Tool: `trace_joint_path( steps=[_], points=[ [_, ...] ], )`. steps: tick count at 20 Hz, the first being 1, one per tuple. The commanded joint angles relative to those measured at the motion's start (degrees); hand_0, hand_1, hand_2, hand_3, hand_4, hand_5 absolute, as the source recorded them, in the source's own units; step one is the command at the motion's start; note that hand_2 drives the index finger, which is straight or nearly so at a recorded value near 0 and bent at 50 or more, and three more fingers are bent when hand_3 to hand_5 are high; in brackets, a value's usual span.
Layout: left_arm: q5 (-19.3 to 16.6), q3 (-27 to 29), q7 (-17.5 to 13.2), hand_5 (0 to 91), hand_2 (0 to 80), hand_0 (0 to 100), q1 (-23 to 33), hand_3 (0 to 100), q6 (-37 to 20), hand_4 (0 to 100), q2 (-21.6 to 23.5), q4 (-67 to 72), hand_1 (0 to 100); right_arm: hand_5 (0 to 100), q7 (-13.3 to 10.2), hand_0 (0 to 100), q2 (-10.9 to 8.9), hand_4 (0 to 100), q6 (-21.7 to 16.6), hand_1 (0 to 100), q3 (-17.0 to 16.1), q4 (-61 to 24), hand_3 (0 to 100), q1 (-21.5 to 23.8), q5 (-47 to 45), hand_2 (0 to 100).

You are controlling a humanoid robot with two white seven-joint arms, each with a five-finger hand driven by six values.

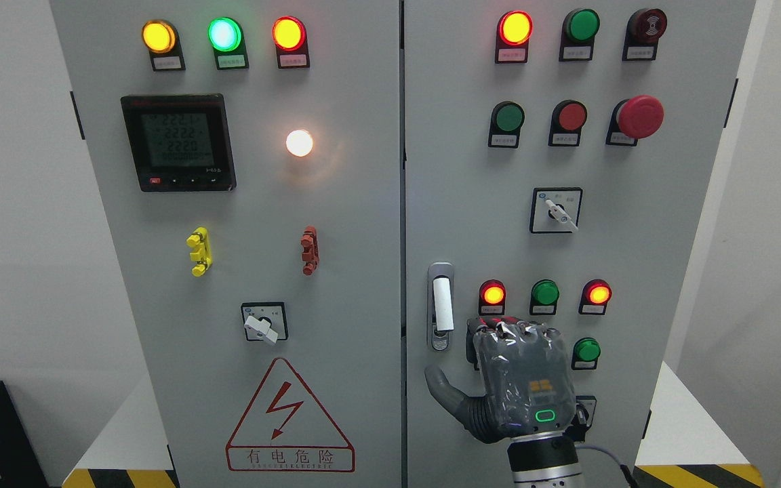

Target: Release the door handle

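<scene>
The door handle [441, 305] is a white lever in a silver recess on the left edge of the right cabinet door [675, 285]. It stands upright and nothing touches it. My right hand [482, 356] comes up from the bottom edge and sits just below and to the right of the handle, apart from it. Its back faces me, the thumb [439, 383] sticks out to the left, and the fingers [499, 327] point toward the door and hold nothing. The left arm is out of view.
The grey cabinet has two shut doors with lit lamps, push buttons, a red emergency button [640, 116], three rotary switches [556, 211] and a meter [178, 142]. A green button [587, 350] is next to my hand. Hazard-striped floor edges flank the cabinet.
</scene>
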Motion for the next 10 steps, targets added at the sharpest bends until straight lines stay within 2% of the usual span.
trace_joint_path(
  steps=[1, 10],
  points=[
    [0.00, -1.23, 0.01, 0.0, 2.2, 0, 0.00, 9, 0.00, 1, 0.00, -1.14, 0, 91, 0.13, 6, 0.06, 97, 0.56, 52, -0.66, 0.74, 100, -2.75, -0.31, 76],
    [0.00, -1.23, 0.01, 0.0, 2.2, 0, 0.00, 10, 0.00, 1, 0.00, -1.14, 0, 91, 0.13, 7, 0.06, 97, 0.64, 49, -0.66, 2.41, 100, -3.19, -0.40, 76]
  ],
)
